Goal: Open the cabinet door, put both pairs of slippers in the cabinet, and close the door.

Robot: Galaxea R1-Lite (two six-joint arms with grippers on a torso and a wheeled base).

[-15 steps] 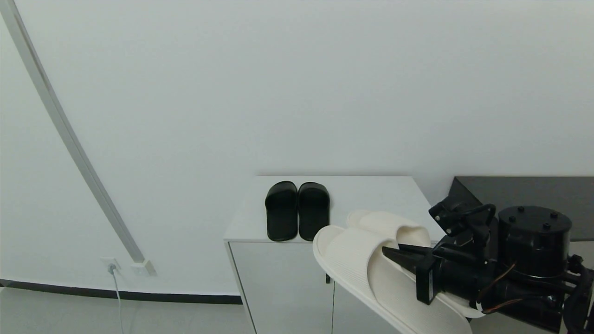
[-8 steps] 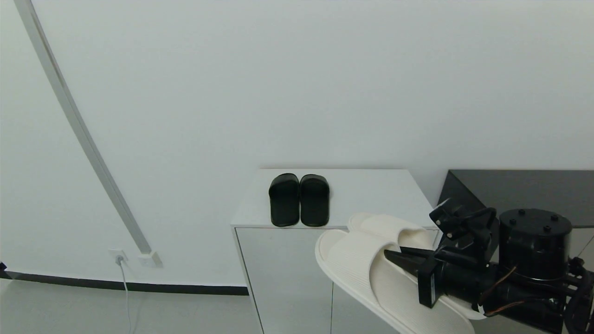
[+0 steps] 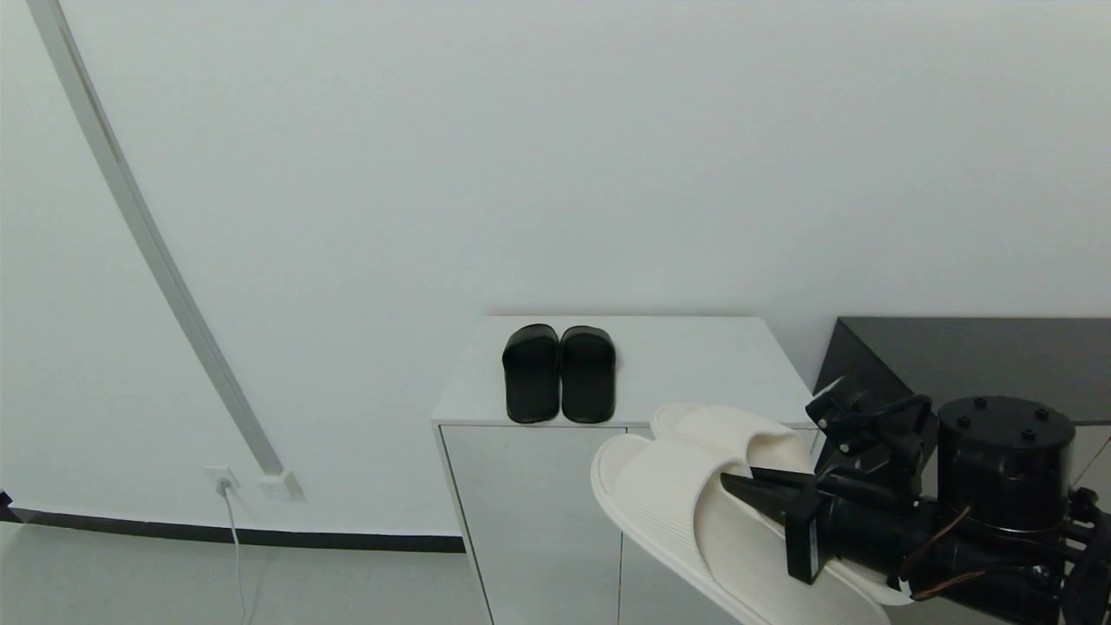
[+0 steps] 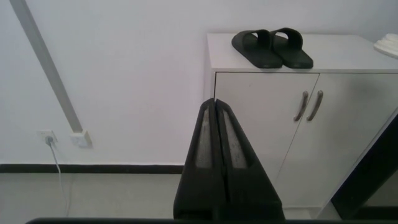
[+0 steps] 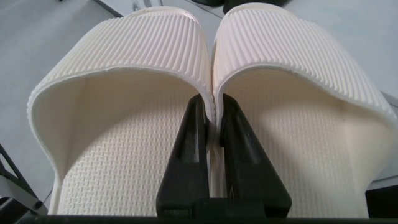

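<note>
1. The white two-door cabinet has both doors shut. Its two metal bar handles sit side by side at the middle seam, so the opening step is not yet done.
2. The pair of cream ribbed foam slippers is off the cabinet top and held in the air before the cabinet's right side. The right gripper carries them, its fingers pinching the two touching inner side walls together.
3. The pair of black rubber slide slippers lies side by side on the cabinet's top near the front edge, with no gripper on it.
4. The left gripper has its fingers pressed together with nothing between them. It faces the cabinet front, well apart from the handles.
5. The task looks to be in its early part, with one pair picked up and nothing stored. What is left is to pull a door open, probably with the free left arm, set the cream pair inside, fetch the black pair, and shut the door.
</note>
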